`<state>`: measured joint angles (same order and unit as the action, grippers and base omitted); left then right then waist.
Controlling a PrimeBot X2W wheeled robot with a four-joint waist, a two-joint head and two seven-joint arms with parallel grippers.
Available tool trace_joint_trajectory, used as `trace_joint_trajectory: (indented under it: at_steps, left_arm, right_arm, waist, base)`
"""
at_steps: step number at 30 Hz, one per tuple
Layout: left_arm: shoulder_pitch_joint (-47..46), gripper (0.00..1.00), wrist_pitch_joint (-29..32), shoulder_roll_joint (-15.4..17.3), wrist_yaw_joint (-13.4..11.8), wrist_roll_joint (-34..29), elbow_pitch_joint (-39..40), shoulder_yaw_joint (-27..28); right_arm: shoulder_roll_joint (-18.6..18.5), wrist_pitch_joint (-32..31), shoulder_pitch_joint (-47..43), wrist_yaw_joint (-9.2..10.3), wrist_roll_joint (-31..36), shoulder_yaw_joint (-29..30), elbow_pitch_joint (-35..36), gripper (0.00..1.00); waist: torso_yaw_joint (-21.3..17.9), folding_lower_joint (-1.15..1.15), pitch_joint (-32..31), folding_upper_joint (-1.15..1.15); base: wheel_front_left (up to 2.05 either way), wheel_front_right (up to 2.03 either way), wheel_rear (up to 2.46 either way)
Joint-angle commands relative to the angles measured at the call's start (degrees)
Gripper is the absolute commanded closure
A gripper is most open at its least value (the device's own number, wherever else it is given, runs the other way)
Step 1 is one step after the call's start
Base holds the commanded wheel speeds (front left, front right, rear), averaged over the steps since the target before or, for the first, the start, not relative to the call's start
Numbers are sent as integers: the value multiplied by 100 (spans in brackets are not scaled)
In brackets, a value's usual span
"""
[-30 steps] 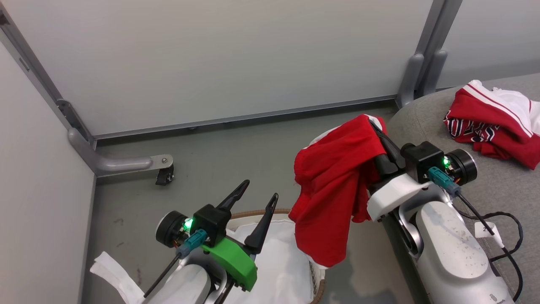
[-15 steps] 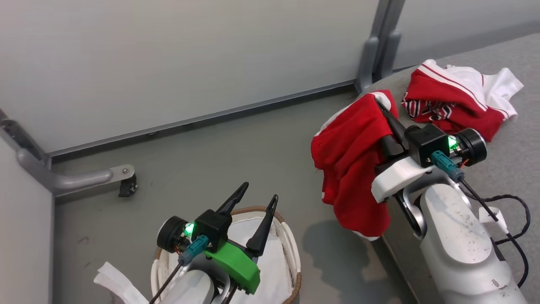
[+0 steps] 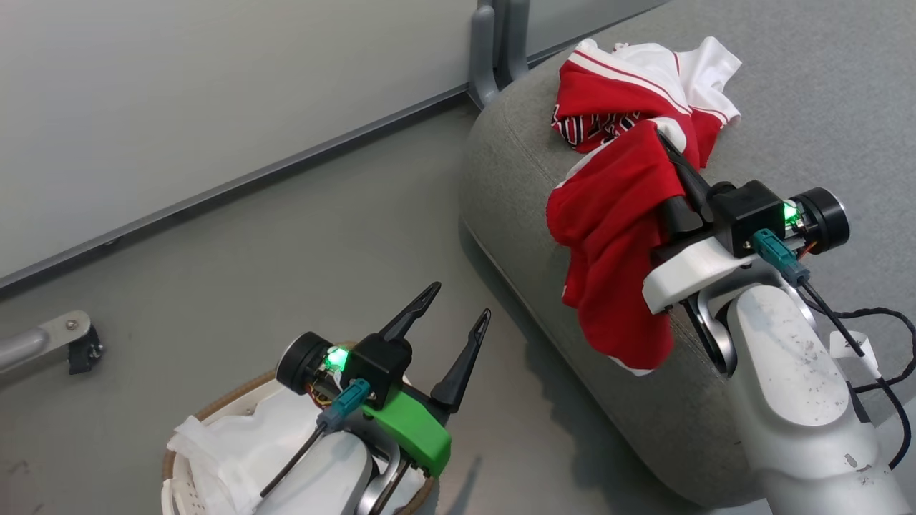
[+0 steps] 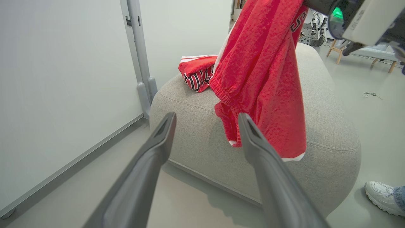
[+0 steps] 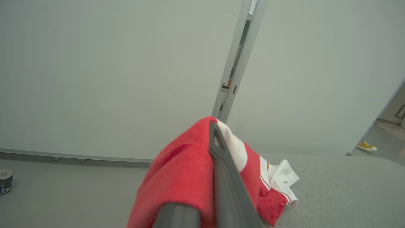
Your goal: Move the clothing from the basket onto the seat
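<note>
One down, one in the air! The lettered jersey (image 3: pixel 630 93) lies crumpled at the far end of the seat (image 3: pixel 515 186), over on the right. The right gripper (image 3: pixel 662 139) is clamped tight on the plainer red garment (image 3: pixel 615 236), which dangles by the seat's rounded left edge; I can't tell if it's touching. Near left, the basket (image 3: pixel 207 409) shows its white liner (image 3: pixel 243 443) and no red that I can see. The left gripper (image 3: pixel 461 300) hovers over it, fingers spread wide, empty. What's left, I'd say: lower it and let go.

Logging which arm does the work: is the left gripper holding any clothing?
No: the left gripper stands open and empty, while the red garment hangs from the shut right gripper.
</note>
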<state>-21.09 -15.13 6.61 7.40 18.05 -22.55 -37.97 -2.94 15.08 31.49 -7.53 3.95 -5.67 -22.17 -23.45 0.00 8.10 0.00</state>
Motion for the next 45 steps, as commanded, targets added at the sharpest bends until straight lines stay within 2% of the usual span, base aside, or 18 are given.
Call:
trace_joint_trajectory:
  at_steps: [1,6,10,14,21,27,34,40,45]
  left_arm:
    - [-103,0,-2,108,14,15,19,-23]
    - [-279,0,-2,215,15,23,110,-163]
    - [-447,0,-2,342,15,-4,153,-247]
    - [-584,0,-1,413,15,-50,227,-293]
    - [-835,0,-2,536,16,-120,338,-332]
    - [-1056,0,-2,620,16,-242,446,-322]
    - [-1332,0,-2,654,16,-314,501,-422]
    - [-1540,0,-2,749,16,-328,490,-504]
    - [-1576,0,-2,759,16,-300,469,-516]
  right_arm:
    - [-4,13,135,8,20,30,53,100]
    - [-174,13,372,8,17,199,136,100]
    - [-543,14,909,8,81,411,247,100]
    - [-1085,13,1612,8,120,730,262,100]
    - [-2345,-18,3099,8,161,1227,-187,100]
    - [-2828,-121,3681,8,179,1791,-937,100]
    - [-2549,-14,3177,8,363,2292,-1785,100]
    - [-1900,15,2553,8,590,2602,-1984,100]
    - [-1475,16,2153,8,738,2643,-2043,100]
  waist:
    - [-345,0,404,0]
    - [-240,0,661,0]
    - [-12,0,929,0]
    - [231,0,1189,0]
    - [686,0,1677,0]
    - [953,0,2167,0]
    - [1125,0,2668,0]
    - [1137,0,2894,0]
    - [1088,0,2911,0]
  base:
    - [0,0,0]
    - [0,0,0]
    - [0,0,0]
    - [0,0,0]
    - [0,0,0]
    - [0,0,0]
    - [0,0,0]
    - [0,0,0]
    - [0,0,0]
